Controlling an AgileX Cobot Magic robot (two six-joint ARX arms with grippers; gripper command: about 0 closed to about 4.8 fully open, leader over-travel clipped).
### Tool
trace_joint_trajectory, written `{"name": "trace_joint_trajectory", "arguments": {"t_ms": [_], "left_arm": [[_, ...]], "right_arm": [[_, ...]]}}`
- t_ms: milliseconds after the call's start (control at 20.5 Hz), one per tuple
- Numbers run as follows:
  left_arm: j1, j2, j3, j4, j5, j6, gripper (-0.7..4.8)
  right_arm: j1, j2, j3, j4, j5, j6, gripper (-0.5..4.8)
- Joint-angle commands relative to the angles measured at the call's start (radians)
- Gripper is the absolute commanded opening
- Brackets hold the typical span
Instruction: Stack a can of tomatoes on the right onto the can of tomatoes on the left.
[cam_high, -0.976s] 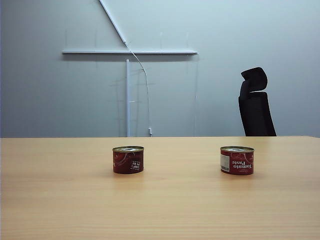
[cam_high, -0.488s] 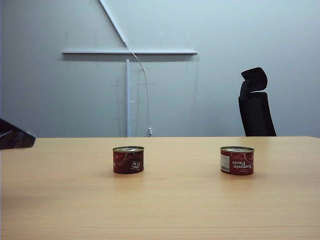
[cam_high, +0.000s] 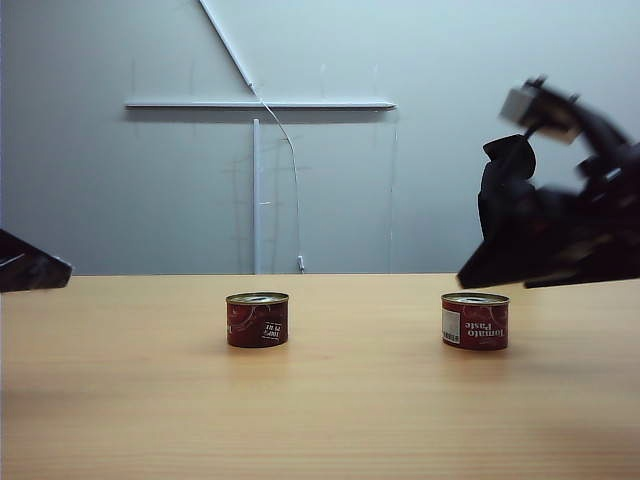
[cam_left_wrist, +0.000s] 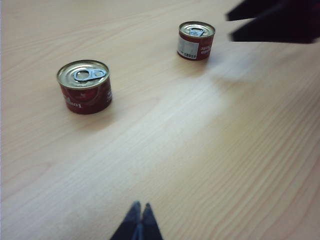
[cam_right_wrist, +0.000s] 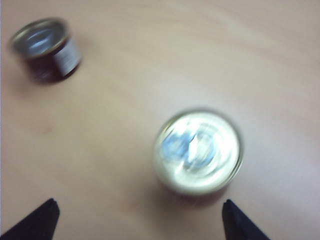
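Two short red cans stand upright on a wooden table (cam_high: 320, 420), well apart from each other. In the exterior view the left can (cam_high: 257, 319) sits near the table's centre and the right can (cam_high: 475, 320) lies at 3 o'clock from it. Both are squat cylinders with dark red labels and silver pull-tab lids. The right can shows a white panel and the words "Tomato Paste" printed upside down; the left can carries a small white patch of text, too small to read. In the left wrist view the left can (cam_left_wrist: 84, 86) shows its ring pull plainly, and the right can (cam_left_wrist: 196, 40) stands beyond it at about 2 o'clock. The right gripper (cam_high: 500, 268) hangs above the table at roughly 1 o'clock from the right can, blurred, clear of the lid. In the right wrist view its fingertips (cam_right_wrist: 36, 218) stand wide apart at the frame edge, with the right can (cam_right_wrist: 198, 151) seen from above between and beyond them, its bright lid blurred; the left can (cam_right_wrist: 45, 48) lies farther off. Nothing is between the fingers. The left gripper (cam_left_wrist: 138, 223) shows as a dark tip with its two fingers pressed together, empty, over bare table near the left can. In the exterior view the left arm (cam_high: 30, 265) shows only as a dark wedge at the 9 o'clock edge.
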Motion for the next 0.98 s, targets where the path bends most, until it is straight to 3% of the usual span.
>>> {"name": "trace_joint_trajectory", "arguments": {"t_ms": [49,439,537,586,635,781,928,976], "left_arm": [[-0.002,0.001,0.002,0.006,0.001,0.005,-0.02],[-0.002,0.001,0.002,0.006,0.001,0.005,-0.02],[-0.002,0.001,0.002,0.006,0.001,0.005,-0.02],[-0.002,0.001,0.002,0.006,0.001,0.005,-0.02],[-0.002,0.001,0.002,0.006,0.001,0.005,-0.02],[0.008,0.000,0.003,0.006,0.002,0.005,-0.02],[0.130,0.000,0.003,0.005,0.101,0.005,-0.02],[0.176,-0.002,0.003,0.006,0.120,0.005,-0.02]], "right_arm": [[0.000,0.202,0.031,0.242,0.085,0.006,4.79],[0.000,0.384,0.084,0.380,0.084,0.081,4.79],[0.000,0.396,0.089,0.380,0.074,0.093,3.26],[0.000,0.398,0.092,0.381,0.055,0.093,1.69],[0.000,0.398,0.097,0.380,0.054,0.096,1.18],[0.002,0.398,0.130,0.381,0.014,0.149,0.94],[0.040,0.398,0.227,0.365,-0.141,0.177,0.94],[0.060,0.398,0.251,0.351,-0.141,0.177,0.94]]}}
